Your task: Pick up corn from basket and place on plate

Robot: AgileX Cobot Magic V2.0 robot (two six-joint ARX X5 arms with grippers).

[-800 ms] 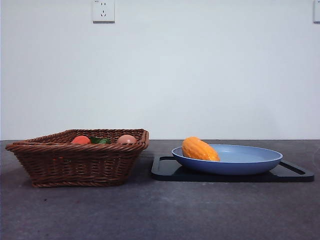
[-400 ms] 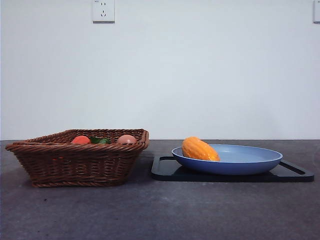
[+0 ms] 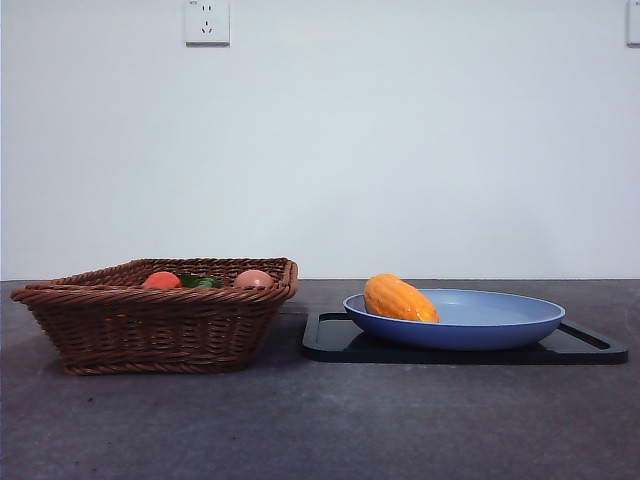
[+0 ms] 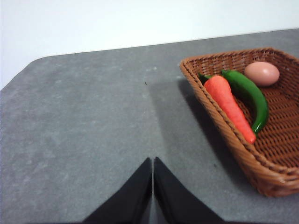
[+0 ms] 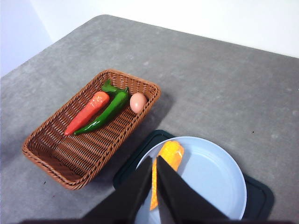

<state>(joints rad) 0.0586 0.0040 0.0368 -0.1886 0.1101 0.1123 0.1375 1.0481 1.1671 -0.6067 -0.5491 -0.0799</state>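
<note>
Though hidden frontally, basket's (image 5: 88, 128) green pepper (image 5: 103, 113) overhead.

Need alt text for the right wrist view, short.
The corn lies on the blue plate, which sits on a black tray. Beside it, the wicker basket holds a carrot, green pepper and egg.

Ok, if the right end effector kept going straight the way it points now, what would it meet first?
Most likely the bare table top beyond the blue plate: the shut right end effector points forward at a slant, passing over the corn, though how far off is unclear.
</note>
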